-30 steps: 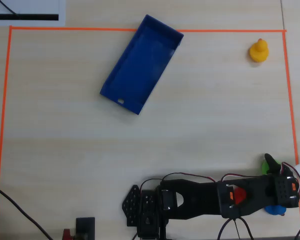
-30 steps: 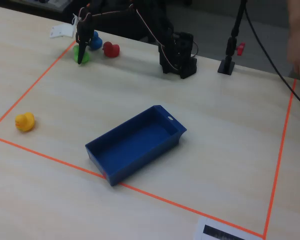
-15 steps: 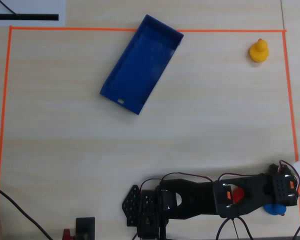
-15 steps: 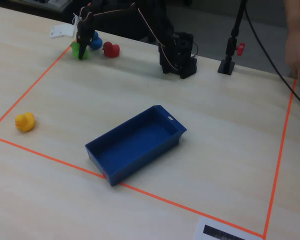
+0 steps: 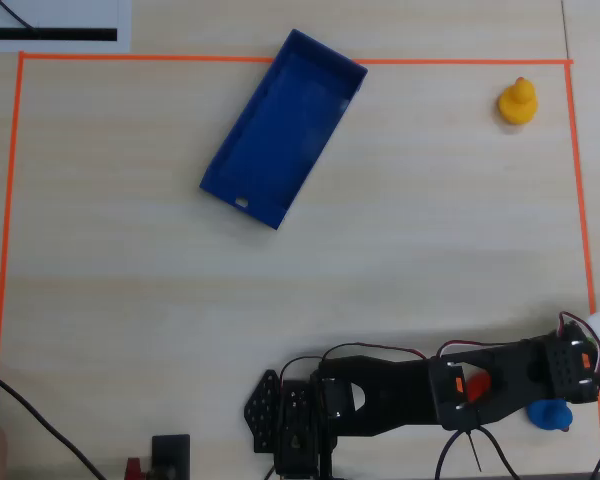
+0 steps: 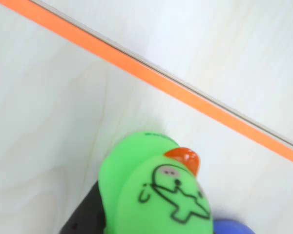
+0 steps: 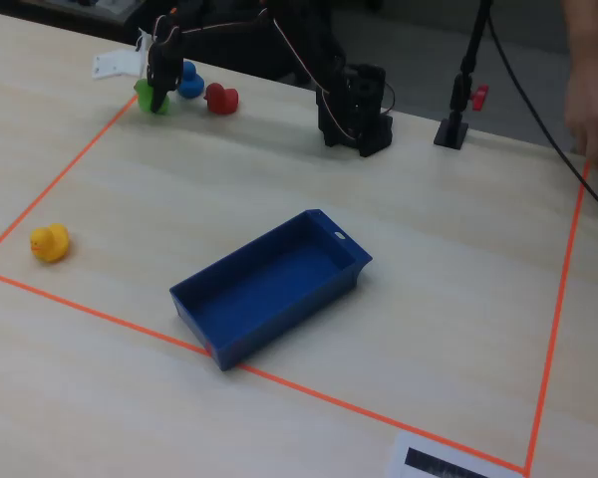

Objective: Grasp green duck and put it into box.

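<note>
Green duck [image 6: 154,195]: fills your wrist view right at the gripper, just inside the orange tape line [image 6: 151,78], so the arm has to reach to the corner.
Gripper [image 7: 157,98]: you see it down on the duck in the fixed view; whether the fingers are clamped or loose, you cannot tell.
Blue duck [image 7: 189,82]: just beside the gripper, crowding your grasp.
Red duck [image 7: 220,98]: a little farther along.
Box [image 7: 269,289]: well apart from the gripper, open side up, ready to receive.

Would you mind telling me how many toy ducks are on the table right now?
4: the yellow duck alone near the tape; the green duck at the gripper, with the blue duck and red duck beside it.
</note>
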Controlling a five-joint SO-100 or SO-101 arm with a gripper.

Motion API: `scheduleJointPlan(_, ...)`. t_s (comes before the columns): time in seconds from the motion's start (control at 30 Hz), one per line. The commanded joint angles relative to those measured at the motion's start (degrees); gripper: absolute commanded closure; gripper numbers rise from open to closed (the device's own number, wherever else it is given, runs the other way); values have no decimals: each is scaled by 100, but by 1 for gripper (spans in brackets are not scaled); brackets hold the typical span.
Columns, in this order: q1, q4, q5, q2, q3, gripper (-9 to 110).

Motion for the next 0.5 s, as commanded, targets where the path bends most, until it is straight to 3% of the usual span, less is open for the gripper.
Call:
scheduleJointPlan(0.0,-176,70,202,211,-272,101)
scheduleJointPlan(0.47,-2909,1995,2241,2769,-853,101)
